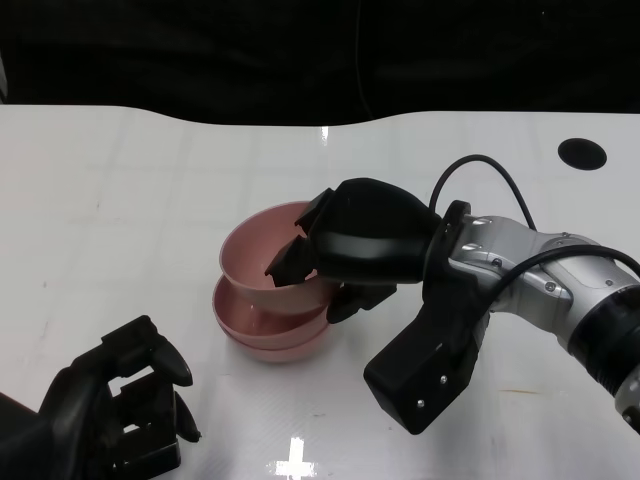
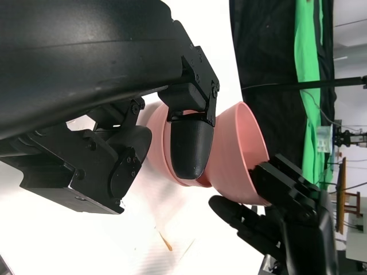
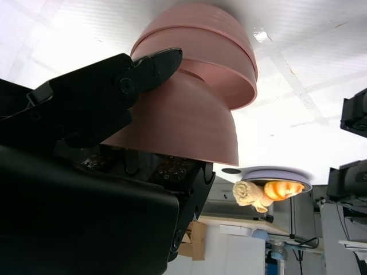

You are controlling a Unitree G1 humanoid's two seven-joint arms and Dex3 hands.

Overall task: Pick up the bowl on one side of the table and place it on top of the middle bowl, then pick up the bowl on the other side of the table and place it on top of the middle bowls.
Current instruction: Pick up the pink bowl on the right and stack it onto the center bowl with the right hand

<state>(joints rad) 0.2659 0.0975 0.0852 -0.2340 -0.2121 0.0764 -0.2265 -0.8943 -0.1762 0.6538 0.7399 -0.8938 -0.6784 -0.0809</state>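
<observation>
Bowls sit in a pink pile in the middle of the white counter (image 1: 120,170). The top bowl (image 1: 262,252) leans to one side over the two stacked bowls (image 1: 268,325) under it, so it is not sitting flat yet. The right hand (image 1: 335,250) pinches the rim of the top bowl, with fingers inside and outside the wall. That hold lets it lower the bowl into the pile, I think. The bowl looks like the last one to go on. The left hand (image 1: 120,410) waits near the front edge, holding nothing, with its fingers curled in. I can see no words or labels on the bowls or the hands.
</observation>
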